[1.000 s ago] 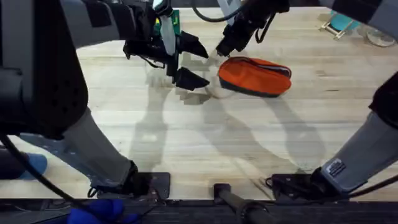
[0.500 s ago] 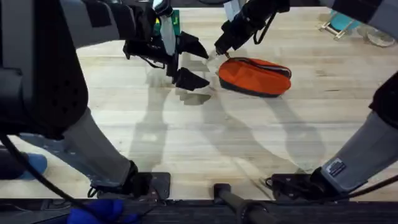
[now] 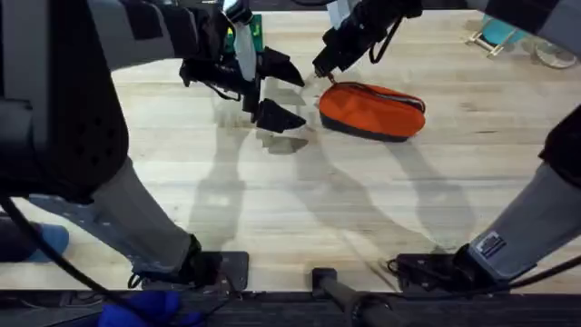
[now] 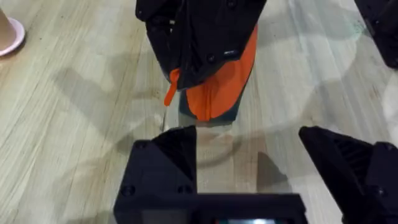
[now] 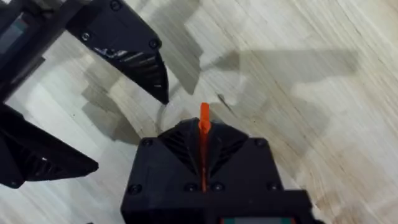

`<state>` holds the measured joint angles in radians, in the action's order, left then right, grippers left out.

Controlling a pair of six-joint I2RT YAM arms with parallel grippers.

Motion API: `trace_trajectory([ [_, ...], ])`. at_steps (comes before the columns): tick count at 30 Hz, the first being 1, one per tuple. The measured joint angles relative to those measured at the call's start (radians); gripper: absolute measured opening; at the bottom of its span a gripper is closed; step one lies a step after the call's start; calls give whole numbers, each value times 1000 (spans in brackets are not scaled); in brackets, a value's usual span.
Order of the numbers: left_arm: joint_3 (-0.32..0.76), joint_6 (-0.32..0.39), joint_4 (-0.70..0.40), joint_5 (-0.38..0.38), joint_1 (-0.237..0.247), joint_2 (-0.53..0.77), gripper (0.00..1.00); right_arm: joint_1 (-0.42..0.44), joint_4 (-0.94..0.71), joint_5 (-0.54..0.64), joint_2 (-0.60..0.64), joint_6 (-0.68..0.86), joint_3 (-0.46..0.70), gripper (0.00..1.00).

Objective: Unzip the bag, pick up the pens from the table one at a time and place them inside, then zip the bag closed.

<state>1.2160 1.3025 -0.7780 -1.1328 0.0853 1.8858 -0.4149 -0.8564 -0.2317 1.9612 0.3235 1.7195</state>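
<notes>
Bag (image 3: 372,111) lies on the desk (image 3: 272,209), long axis running left to right across the far middle. We see the right gripper (image 3: 324,72) at the bag's left end, pinched shut on the orange zipper pull (image 5: 203,127). The bag's whole length stretches away to the right of that grip, so we judge the zipper must travel along that axis. Left gripper (image 3: 275,89) hovers wide open just left of the same end, holding nothing, near enough to steady the fabric.
</notes>
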Motion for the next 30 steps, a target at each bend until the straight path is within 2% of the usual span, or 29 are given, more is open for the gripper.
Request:
trace_trajectory([
  [21,0,0,13,2,0,1,997,0,-17,0,-24,41,0,33],
  [30,0,0,59,3,0,81,997,0,-16,0,-24,41,0,33],
])
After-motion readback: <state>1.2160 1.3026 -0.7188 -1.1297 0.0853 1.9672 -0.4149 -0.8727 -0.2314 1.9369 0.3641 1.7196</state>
